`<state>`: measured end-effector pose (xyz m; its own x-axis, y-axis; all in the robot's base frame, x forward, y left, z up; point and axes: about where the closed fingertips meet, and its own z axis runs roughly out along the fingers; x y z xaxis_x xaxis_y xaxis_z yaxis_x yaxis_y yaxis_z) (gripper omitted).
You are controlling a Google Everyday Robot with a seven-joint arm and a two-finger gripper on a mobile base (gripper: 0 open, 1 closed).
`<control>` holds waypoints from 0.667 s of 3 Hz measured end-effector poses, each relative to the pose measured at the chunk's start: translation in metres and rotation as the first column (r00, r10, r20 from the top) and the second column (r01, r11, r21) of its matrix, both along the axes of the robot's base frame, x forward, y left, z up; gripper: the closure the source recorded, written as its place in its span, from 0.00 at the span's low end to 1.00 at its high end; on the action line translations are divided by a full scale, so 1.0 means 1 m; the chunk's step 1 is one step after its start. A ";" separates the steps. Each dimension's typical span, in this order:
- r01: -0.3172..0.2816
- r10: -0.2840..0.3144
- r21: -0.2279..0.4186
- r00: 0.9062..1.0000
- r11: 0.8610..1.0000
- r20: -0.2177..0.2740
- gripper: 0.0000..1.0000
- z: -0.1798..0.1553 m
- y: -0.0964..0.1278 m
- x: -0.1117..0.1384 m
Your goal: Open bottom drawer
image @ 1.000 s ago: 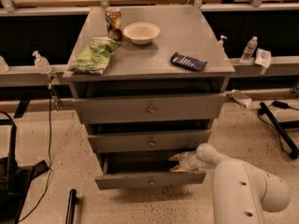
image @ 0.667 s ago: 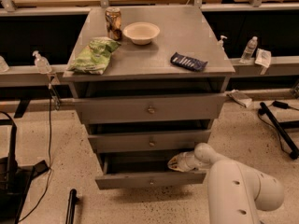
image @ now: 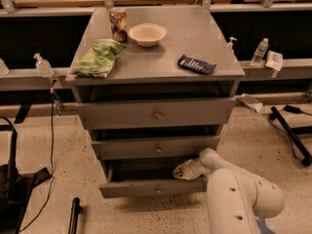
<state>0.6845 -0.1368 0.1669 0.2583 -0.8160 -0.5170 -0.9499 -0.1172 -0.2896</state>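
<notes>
The bottom drawer [image: 127, 189] stands part-way out of the cabinet [image: 200, 30], its front forward of the middle drawer [image: 126, 149] and top drawer [image: 122, 115]; a dark gap shows behind the front, so I judge the task begun but not finished. My gripper [image: 183, 171] is low at the right, reaching over the top edge of that front and into the gap, with the white arm [image: 234, 199] coming in from the lower right; I take it to be placed there to hook the front from behind, since the small knob [image: 157, 190] is left bare. The jaws are shut; the tip shows pale against the drawer's dark inside.

On top sit a can [image: 118, 24], a bowl [image: 147, 34], a green bag [image: 100, 57] and a blue bar [image: 196, 65], all well apart from the work below. The next move, as I see it, calls for a steady, straight pull towards the base; the hold is off-centre, so the drawer could skew and bind, or the tip could slip off the edge.
</notes>
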 end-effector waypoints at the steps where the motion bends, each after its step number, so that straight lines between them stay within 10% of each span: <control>1: -0.051 0.051 0.002 0.998 0.999 -0.028 1.00 0.000 -0.003 -0.006; 2: -0.114 0.113 -0.013 0.991 0.993 -0.067 1.00 0.008 -0.014 -0.018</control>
